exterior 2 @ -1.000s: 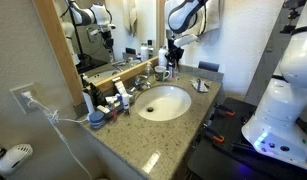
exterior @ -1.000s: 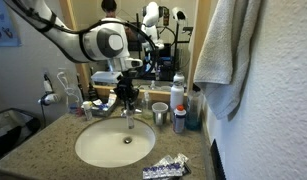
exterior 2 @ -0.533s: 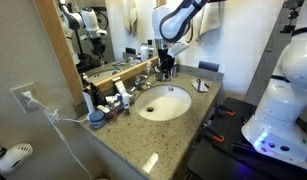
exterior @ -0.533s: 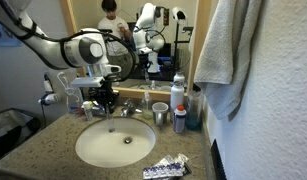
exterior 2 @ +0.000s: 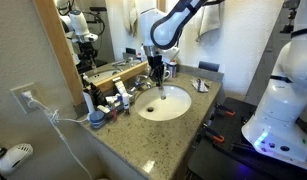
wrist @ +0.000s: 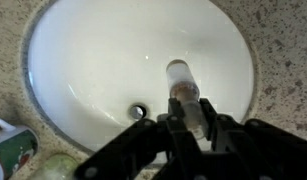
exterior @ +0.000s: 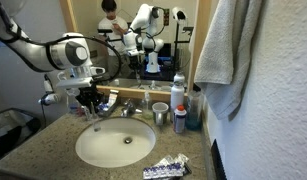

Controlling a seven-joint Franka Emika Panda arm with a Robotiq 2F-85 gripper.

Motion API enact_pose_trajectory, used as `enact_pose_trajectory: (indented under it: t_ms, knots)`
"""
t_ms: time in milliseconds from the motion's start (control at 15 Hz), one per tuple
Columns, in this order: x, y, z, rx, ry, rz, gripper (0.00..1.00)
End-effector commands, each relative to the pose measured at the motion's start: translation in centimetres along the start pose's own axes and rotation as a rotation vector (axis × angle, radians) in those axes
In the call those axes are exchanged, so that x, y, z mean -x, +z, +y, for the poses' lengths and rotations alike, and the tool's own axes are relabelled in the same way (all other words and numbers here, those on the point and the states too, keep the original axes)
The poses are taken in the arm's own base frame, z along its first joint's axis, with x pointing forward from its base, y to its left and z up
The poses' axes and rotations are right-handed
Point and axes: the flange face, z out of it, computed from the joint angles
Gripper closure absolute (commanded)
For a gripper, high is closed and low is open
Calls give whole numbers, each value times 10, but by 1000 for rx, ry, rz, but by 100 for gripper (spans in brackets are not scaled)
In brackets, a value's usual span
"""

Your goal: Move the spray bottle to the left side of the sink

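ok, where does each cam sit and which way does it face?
Exterior view: in front of the counter, facing the mirror over the sink; arm reaches in from image left, gripper above the basin's far edge.
Exterior view: raised, off the counter's end, looking along it at the sink; arm and gripper hang from the top.
Wrist view: straight down into the sink; gripper around the spray bottle.
Shared: all show sink and gripper.

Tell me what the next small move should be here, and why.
Probably shift the gripper sideways until it clears the rim of the sink, before any lowering. The wrist view shows the spray bottle clamped in it and hanging over the white basin, not over the countertop, so releasing now would likely drop it into the bowl.
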Motion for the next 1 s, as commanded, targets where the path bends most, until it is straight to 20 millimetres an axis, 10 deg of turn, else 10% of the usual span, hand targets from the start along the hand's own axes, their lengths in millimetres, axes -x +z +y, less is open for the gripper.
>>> enact_pose_trajectory:
  t_ms: [0, 933]
  knots:
    - [-15, -9, -31, -27, -114, 29, 92]
    - [-57, 2, -127, -167, -417, 139, 92]
